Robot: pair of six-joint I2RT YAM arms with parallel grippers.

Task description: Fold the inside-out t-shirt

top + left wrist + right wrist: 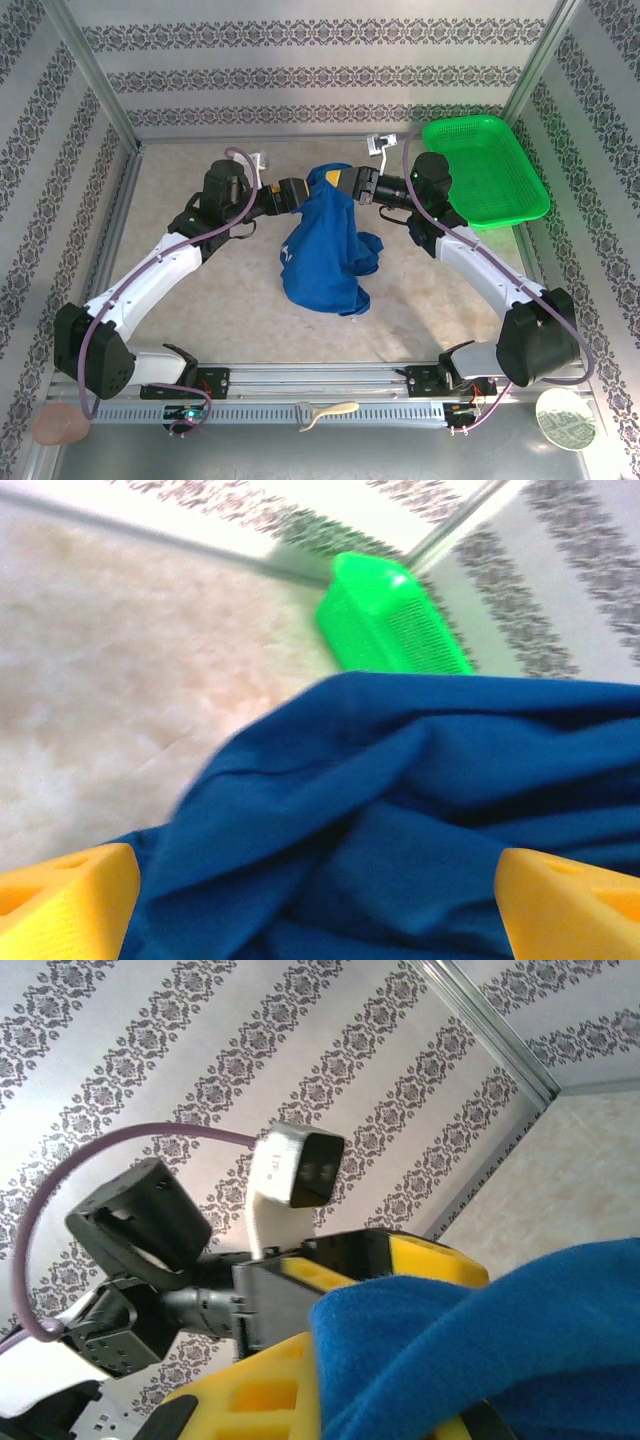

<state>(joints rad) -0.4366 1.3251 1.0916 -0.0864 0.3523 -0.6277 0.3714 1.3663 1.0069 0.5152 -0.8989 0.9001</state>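
reaching inward, left hand (pixel 300 192) lower than right hand (pixel 338 182), t-shirt (pixel 322 250) between

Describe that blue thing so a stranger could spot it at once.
Find the beige table; at its middle, between the two white arms, is a crumpled heap. That t-shirt is the only royal blue, soft cloth, unlike the rigid green basket.

Open table (pixel 220 300) near-left & near-right. t-shirt (pixel 325 255) drapes down ctr, blocks left-right crossing. Green basket (pixel 487 170) takes far-right corner; walls (pixel 300 60) shut far & sides.
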